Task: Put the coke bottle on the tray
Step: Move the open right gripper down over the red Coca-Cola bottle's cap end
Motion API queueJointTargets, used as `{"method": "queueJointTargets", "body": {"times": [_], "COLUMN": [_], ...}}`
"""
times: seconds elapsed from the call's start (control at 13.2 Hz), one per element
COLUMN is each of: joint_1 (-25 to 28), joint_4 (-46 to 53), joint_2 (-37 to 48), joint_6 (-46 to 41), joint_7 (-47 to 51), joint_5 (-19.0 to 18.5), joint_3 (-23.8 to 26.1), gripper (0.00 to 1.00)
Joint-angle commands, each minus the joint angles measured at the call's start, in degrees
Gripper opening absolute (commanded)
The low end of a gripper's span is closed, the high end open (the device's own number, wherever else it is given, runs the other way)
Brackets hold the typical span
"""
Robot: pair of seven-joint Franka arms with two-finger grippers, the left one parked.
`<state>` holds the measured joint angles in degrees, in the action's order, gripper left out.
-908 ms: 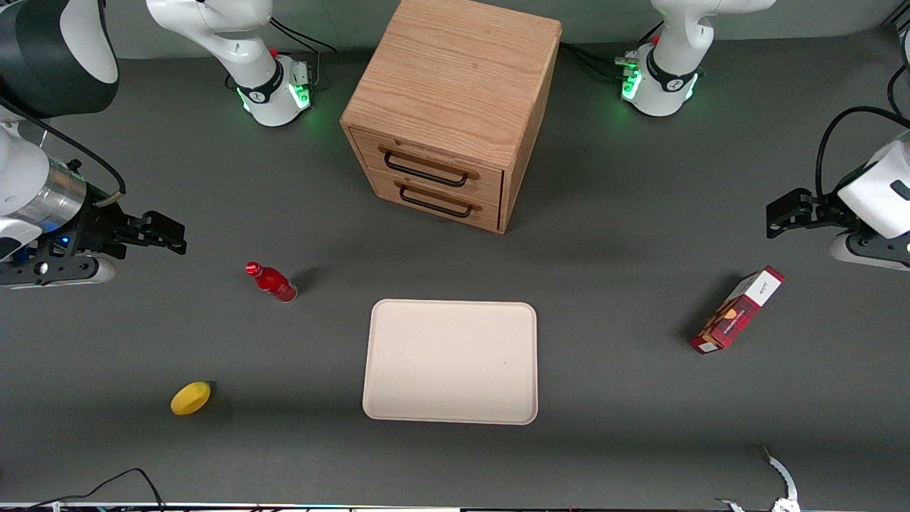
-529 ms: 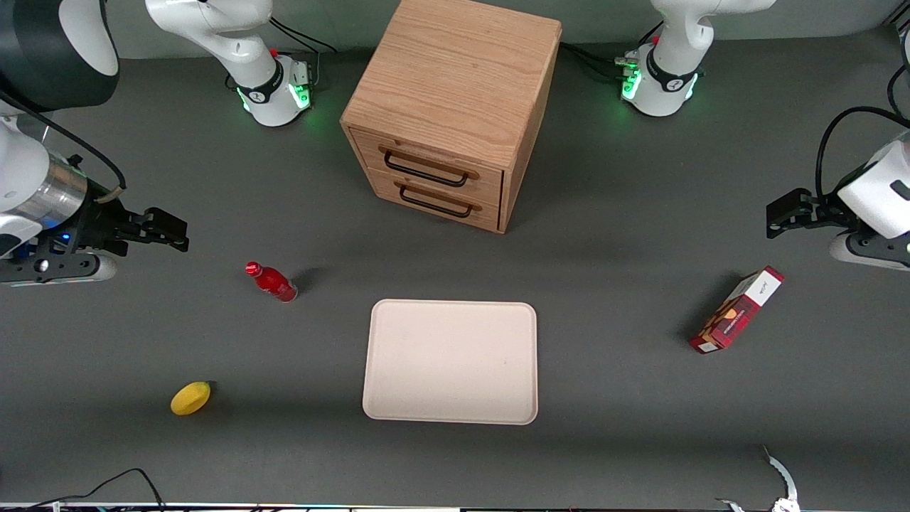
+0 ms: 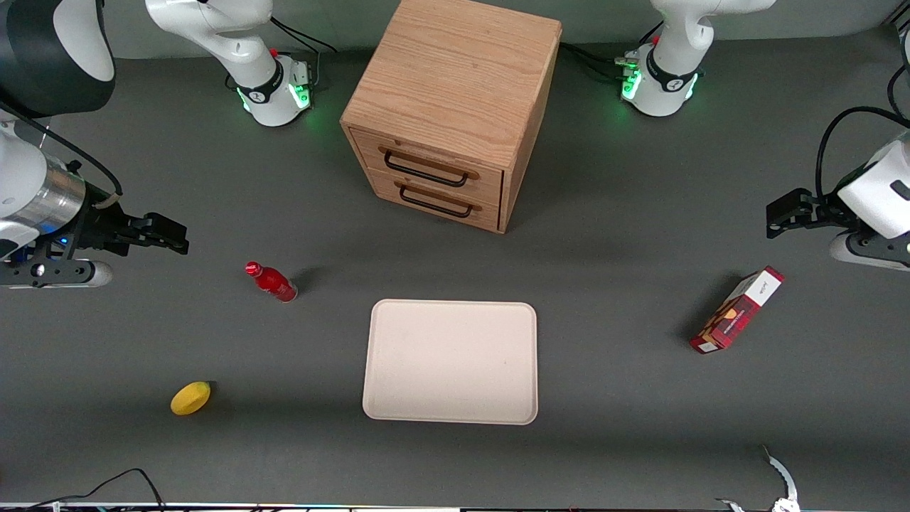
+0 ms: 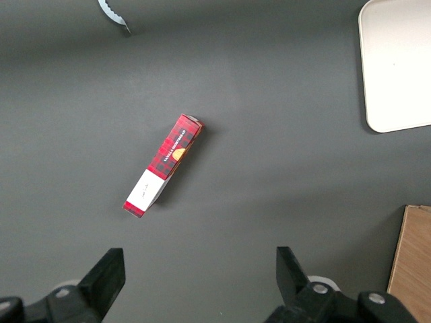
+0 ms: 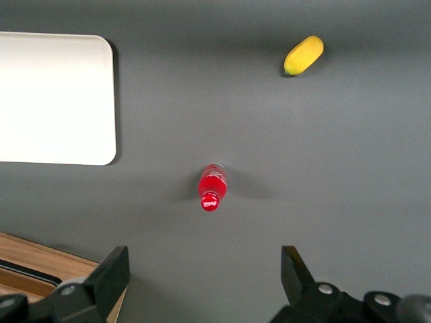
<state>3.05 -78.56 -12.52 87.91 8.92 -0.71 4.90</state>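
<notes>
Gripper [image 3: 170, 238] at frame's left edge barely shifted, wide open, empty; bottle [image 3: 271, 281] untouched beside tray [image 3: 450, 361]; approach just starting.

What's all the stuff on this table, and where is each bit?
coke bottle: one, glossy red with a red cap, standing on the table beside the tray, toward the working arm's end.
tray: one, cream-white, flat on the table in front of the cabinet's drawers, with nothing on it.
lemon: one, yellow, nearer to the front camera than the bottle.
cabinet: one, light wood, two drawers with dark handles, both shut.
carton box: one, red and white, lying toward the parked arm's end.
table: one, dark grey.
gripper: one, black, open and holding nothing, above the table, apart from the bottle and farther from the front camera than it.
</notes>
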Motion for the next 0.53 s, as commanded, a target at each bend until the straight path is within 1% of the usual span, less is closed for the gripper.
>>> {"method": "queueJointTargets", "body": {"times": [0.0,0.15,0.45], "joint_1": [1.2,1.2,1.1], "joint_4": [1.4,0.4,-13.5], "joint_2": [-3.3,-5.7,-3.1], "joint_6": [2.0,5.0,17.7], "joint_7": [1.5,1.5,1.2], "joint_5": [0.5,0.8,1.1], "joint_3": [-0.4,-0.2,0.5], "gripper": [1.00,1.00,0.99]}}
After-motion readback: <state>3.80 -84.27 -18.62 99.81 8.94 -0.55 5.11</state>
